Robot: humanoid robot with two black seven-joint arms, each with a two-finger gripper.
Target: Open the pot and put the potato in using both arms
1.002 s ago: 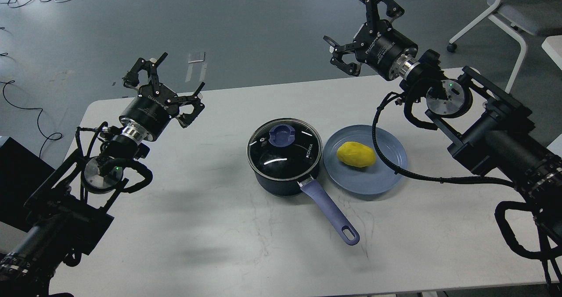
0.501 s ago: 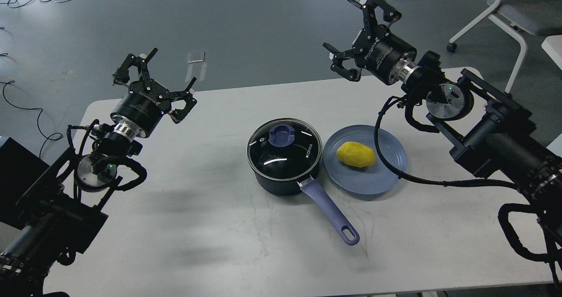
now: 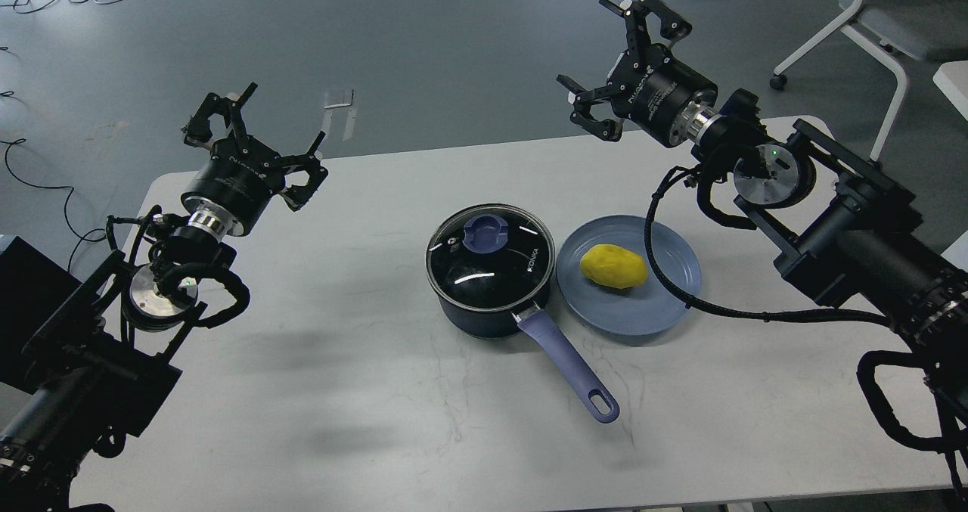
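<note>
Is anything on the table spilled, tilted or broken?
Nothing stands out. The dark pot stands upright with its glass lid seated; the yellow potato lies whole on the blue plate.

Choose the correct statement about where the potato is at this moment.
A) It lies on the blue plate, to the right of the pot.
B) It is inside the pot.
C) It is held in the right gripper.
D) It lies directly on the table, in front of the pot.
A: the potato lies on the plate beside the pot, whose lid is on, and both grippers are open and far from it.
</note>
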